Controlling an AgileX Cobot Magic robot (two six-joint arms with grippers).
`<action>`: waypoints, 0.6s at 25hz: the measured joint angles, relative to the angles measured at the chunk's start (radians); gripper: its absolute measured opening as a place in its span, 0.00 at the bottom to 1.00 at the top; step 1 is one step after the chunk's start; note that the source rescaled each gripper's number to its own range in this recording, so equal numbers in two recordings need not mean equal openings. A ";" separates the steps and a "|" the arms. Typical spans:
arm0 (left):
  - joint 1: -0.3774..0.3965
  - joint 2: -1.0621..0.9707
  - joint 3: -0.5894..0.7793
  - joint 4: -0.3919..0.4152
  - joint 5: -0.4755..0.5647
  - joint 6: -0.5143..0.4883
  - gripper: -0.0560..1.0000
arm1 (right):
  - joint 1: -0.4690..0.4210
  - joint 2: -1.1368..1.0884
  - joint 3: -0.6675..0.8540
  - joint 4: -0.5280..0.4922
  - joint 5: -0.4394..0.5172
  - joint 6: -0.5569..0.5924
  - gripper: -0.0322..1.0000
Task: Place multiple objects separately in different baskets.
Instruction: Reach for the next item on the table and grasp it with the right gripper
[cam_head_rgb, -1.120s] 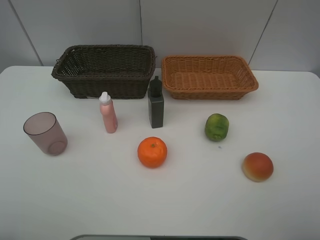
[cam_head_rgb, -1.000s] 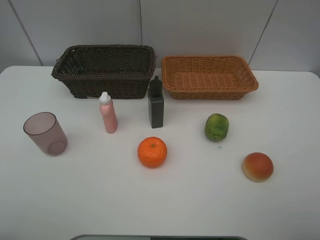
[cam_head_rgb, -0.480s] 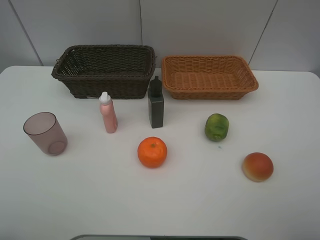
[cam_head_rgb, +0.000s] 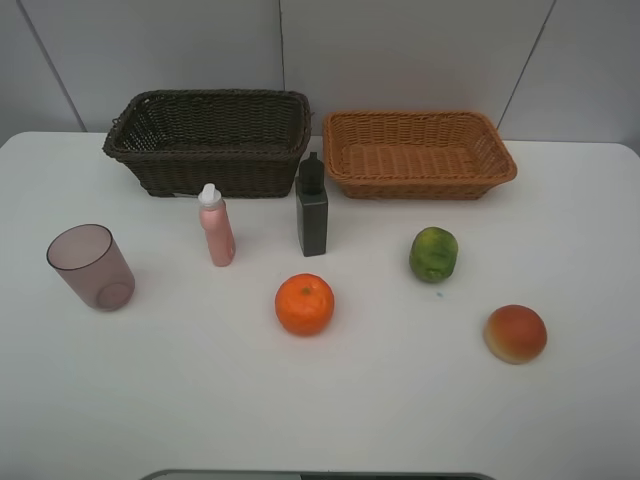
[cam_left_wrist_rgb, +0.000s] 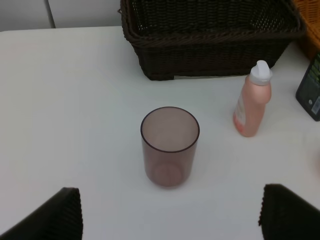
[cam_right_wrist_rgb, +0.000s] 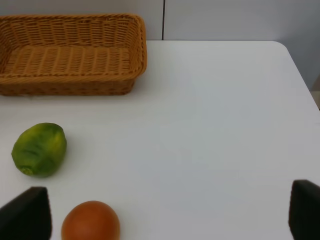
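Upright mauve cup (cam_head_rgb: 90, 266), bottles (cam_head_rgb: 216, 226), fruits (cam_head_rgb: 304, 304), before wicker baskets (cam_head_rgb: 210, 140)

I had bare table (cam_head_rgb: 200, 400) all along the front edge. Toward the back edge, the upright pink bottle (cam_head_rgb: 216, 226) stood before the dark basket (cam_head_rgb: 210, 140). The dark green bottle (cam_head_rgb: 311, 207) blocked the gap between it and the tan basket (cam_head_rgb: 418, 150). The cup (cam_head_rgb: 90, 266) stood near the left edge. The orange (cam_head_rgb: 304, 304), green fruit (cam_head_rgb: 433, 254) and peach (cam_head_rgb: 515, 333) lay well apart, leaving lanes between them.

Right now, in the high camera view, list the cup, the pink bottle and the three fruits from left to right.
mauve cup → pink bottle → orange → green fruit → peach-like fruit
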 joint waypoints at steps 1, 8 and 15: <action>0.000 0.000 0.000 0.000 0.000 0.000 0.92 | 0.000 0.000 0.000 0.000 0.000 0.000 1.00; 0.000 0.000 0.000 0.000 0.000 0.000 0.92 | 0.000 0.000 0.000 0.000 0.000 0.000 1.00; 0.000 0.000 0.000 0.000 0.000 0.000 0.92 | 0.000 0.000 0.000 0.000 0.000 0.000 1.00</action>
